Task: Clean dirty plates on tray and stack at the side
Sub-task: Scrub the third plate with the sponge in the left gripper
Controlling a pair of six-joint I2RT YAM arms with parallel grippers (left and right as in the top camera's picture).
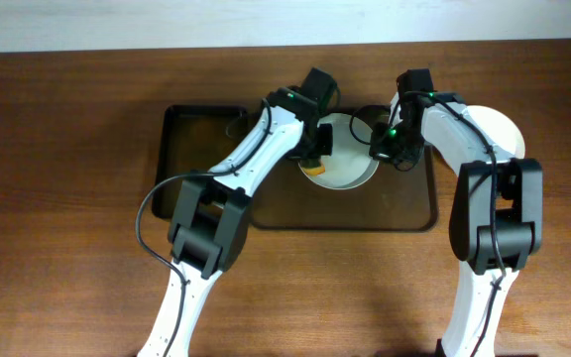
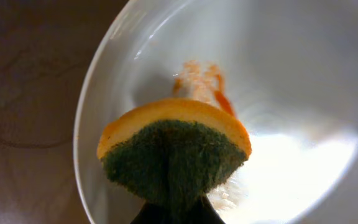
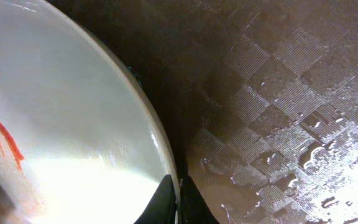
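Dark tray [image 1: 196, 129] on the wooden bench [image 1: 67, 198]. One white dirty plate [image 1: 350, 177] sits in the tray, toward its far edge, between my two arms.

My left fingers [image 2: 194, 216] are pinched shut on a sponge [image 2: 173, 155]. Its green scouring face is turned to the wrist camera and the orange-yellow foam lies behind it. The sponge hangs over the plate's near-left part, just below an orange-red smear [image 2: 219, 99] with pale crumbs. Whether the foam actually touches the surface, I cannot tell.

My right fingers [image 3: 165, 200] are clamped on the plate's rim at its right side, one finger inside the rim and one outside. The same smear shows at the left edge of that wrist view.

The tray floor beside the rim has a checkered texture and carries beads and streaks of water [image 3: 316, 155].

A second plate [image 1: 501, 127], white, rests on the bench just right of the tray, partly under my right arm.
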